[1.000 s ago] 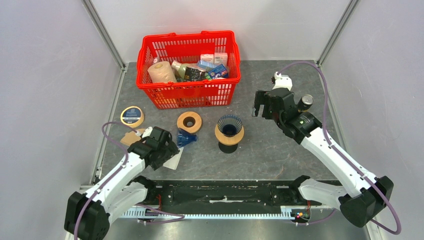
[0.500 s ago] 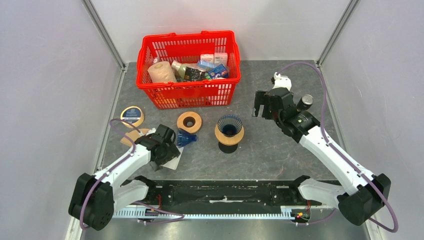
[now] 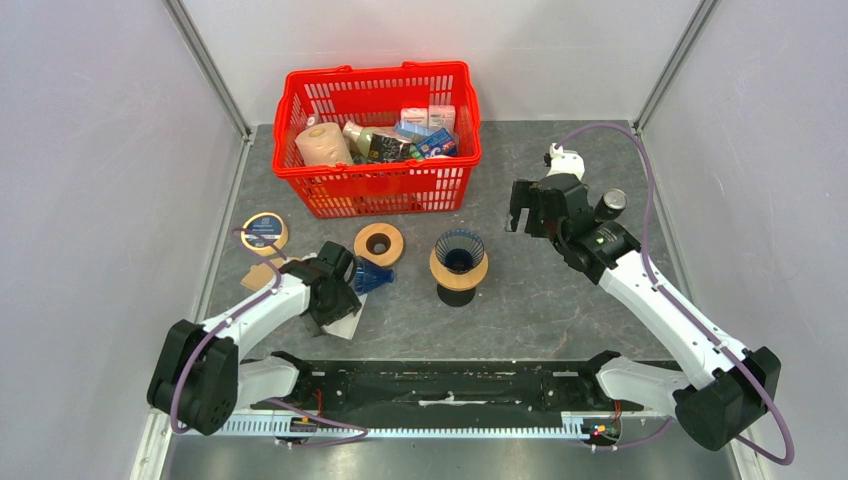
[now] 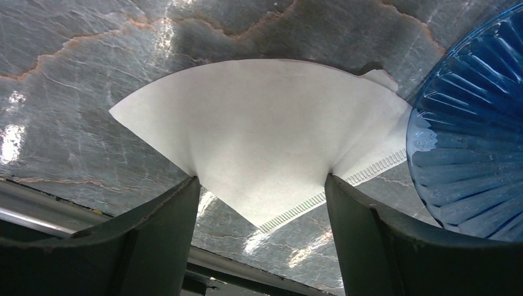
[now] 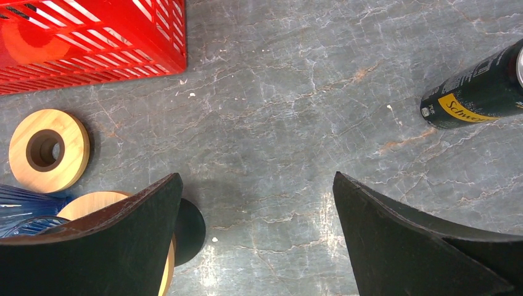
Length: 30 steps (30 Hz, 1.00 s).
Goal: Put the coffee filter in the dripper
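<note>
Nearest, at the front left of the grey marbled table [image 3: 560,310]: the left gripper [image 3: 338,305], bent low, jaws apart and clamped on nothing. In the left wrist view, straddles the narrow end of the coffee filter [image 4: 259,123], with one dark finger [image 4: 166,228] at each slanted edge of the paper; cannot tell whether touching it. Shows that white filter lying flat and fan-shaped on the table, curved wide edge away from the camera, crimped seam along its right side. From above, leaves only a white corner [image 3: 348,325] peeking out beneath the gripper.

Just beside the filter, to its right: a blue ribbed cone [image 4: 469,135] on its side, rim over the paper's right corner in the wrist view. Left of the gripper, partly hidden by the arm: a brown paper filter [image 3: 262,275].

Farther right, well apart from the white filter: the dripper [image 3: 459,265], upright, with black base, tan wooden collar and dark cone mouth, nothing inside. Beside it on the left: a separate wooden ring [image 3: 379,243]. Near the left edge: a round tan-rimmed disc [image 3: 264,232] with a dark label.

Beyond the dripper, on the right: the right gripper [image 3: 520,215], held above bare table, jaws spread wide around nothing. Close by: a dark can [image 5: 475,92] with a yellow label.

Farthest back: a red basket [image 3: 375,185] full of groceries.
</note>
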Available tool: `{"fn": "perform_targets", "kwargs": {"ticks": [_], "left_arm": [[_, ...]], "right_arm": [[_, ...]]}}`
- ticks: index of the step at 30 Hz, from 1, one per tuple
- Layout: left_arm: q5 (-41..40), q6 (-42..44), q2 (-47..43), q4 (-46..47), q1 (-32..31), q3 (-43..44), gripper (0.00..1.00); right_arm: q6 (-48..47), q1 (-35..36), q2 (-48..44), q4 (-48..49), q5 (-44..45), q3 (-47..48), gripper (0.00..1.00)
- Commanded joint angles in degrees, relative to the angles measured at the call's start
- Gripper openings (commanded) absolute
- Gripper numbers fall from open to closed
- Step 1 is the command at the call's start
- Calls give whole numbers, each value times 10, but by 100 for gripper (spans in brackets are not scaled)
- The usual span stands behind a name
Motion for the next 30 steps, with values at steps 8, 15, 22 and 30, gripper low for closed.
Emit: {"fn": "perform_targets", "kwargs": {"ticks": [8,15,22,30], "left_arm": [[2,14,29,47,2,3,65],[-6,23,3,26,2,20,47],[-32,41,-60,-2,1,46,29],[-69,78,-150,-47,1,91,22]], "right_arm": [[-3,-7,5,20,-5,-6,99],[-3,-8,5,20,-6,-6,99],[0,-8,0,20,-19,-7,99],[-6,-8,-11,25,-59,-1,99]]}}
